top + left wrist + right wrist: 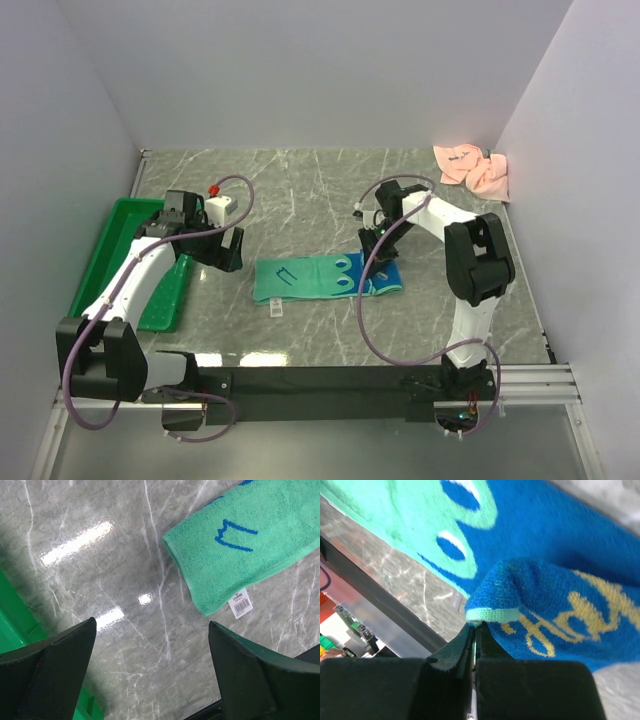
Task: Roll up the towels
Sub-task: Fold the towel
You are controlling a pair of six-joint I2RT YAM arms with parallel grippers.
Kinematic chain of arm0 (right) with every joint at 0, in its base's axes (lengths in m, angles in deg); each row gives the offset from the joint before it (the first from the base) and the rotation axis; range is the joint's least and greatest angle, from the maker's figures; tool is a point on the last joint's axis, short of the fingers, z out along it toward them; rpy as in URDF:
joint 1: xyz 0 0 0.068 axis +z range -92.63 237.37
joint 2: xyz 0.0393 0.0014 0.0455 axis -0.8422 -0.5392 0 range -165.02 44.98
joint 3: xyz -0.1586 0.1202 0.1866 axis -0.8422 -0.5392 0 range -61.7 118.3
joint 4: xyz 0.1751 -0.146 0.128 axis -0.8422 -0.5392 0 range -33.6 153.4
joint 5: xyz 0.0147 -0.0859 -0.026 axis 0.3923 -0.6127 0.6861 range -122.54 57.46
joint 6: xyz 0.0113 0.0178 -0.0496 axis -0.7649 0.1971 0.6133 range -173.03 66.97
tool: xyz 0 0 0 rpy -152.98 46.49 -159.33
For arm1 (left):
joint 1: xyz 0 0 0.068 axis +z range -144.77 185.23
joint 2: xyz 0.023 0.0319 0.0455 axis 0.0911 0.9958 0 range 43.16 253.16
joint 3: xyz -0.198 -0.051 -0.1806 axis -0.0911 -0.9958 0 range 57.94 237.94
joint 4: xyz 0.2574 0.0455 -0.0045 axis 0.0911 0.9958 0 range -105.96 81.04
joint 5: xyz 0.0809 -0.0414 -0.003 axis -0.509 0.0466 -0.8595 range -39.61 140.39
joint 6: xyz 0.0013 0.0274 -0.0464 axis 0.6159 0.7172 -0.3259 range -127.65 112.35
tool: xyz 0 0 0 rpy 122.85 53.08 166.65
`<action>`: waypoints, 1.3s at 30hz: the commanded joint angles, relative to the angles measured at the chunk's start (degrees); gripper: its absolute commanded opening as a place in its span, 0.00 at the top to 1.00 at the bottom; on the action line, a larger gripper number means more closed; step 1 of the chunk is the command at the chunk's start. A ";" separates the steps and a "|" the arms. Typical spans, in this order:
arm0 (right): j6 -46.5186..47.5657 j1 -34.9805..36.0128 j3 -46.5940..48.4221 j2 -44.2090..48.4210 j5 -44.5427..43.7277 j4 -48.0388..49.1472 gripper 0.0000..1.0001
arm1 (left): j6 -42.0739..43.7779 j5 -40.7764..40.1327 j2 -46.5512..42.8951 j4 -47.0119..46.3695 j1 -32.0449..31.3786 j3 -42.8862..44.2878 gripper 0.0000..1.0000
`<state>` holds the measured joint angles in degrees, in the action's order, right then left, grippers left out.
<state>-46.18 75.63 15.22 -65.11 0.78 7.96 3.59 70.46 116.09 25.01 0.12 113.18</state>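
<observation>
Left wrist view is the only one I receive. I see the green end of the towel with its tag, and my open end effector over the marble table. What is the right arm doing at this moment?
Observer: The right end effector is shut on a corner of the teal towel, at its blue end.
Operator: Is the towel already rolled on that side?
Observer: Not yet. In the top view it lies mostly flat, and only the pinched corner is lifted and folded over.
Operator: And where is the second towel?
Observer: The pink towel lies crumpled in the far right corner of the table, apart from both arms.
</observation>
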 commanded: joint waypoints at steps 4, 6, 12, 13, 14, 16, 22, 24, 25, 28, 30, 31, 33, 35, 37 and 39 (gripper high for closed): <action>-1.58 0.99 4.81 -2.68 2.45 1.39 1.00 | -0.08 0.14 -1.65 0.07 0.36 -0.31 0.01; -1.75 1.07 5.34 -3.47 2.54 1.39 1.00 | -0.08 0.23 -1.65 0.07 0.36 -0.31 0.00; -1.75 1.51 5.87 -4.96 3.42 1.39 1.00 | -0.17 -0.04 -1.73 0.07 0.36 -0.22 0.01; -1.75 1.77 5.95 -5.23 3.68 1.39 1.00 | -0.17 -0.04 -1.65 0.07 0.36 -0.22 0.01; -1.75 1.86 5.96 -5.40 3.68 1.39 1.00 | -0.26 -0.04 -1.82 -0.01 0.44 -0.22 0.00; -1.76 2.22 5.96 -5.67 3.77 1.48 1.00 | -0.35 -0.21 -1.82 0.07 0.45 -0.14 0.00; -0.70 2.48 8.15 -7.95 5.17 -0.28 0.86 | 0.53 0.57 -2.17 0.51 0.36 0.13 0.01; 0.00 2.39 9.90 -8.13 5.96 -1.59 0.69 | 1.23 1.10 -2.00 1.74 0.36 0.91 0.00; 0.35 2.39 11.22 -7.61 6.31 -2.21 0.63 | 1.93 1.72 -1.91 2.35 0.27 1.27 0.01; 2.02 2.13 13.42 -5.33 7.19 -4.49 0.60 | 2.90 3.65 -1.12 3.68 -0.08 2.76 0.01; 3.34 1.78 13.86 -3.66 6.85 -5.64 0.60 | 3.95 5.32 0.19 4.90 -0.61 3.90 0.13; 4.04 1.08 14.04 -1.91 6.58 -6.08 0.61 | 3.79 5.59 0.72 4.73 -1.74 4.08 0.21; 5.71 -0.06 14.04 -0.40 5.18 -6.35 0.63 | 3.43 5.68 2.39 4.38 -3.24 4.35 0.44; 6.59 -2.26 14.04 0.31 1.50 -5.82 0.66 | 2.03 4.19 4.15 2.45 -6.40 4.17 0.60; 7.03 -3.58 14.65 -1.09 -2.18 -5.29 0.71 | 0.72 3.13 5.64 0.70 -9.90 4.08 0.76; 7.56 -5.07 15.62 -2.41 -4.31 -4.42 0.72 | -0.52 1.64 8.28 -0.36 -12.20 4.34 0.87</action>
<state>-40.91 72.92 28.60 -67.66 1.87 3.46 4.77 72.97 121.97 27.33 -8.86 115.70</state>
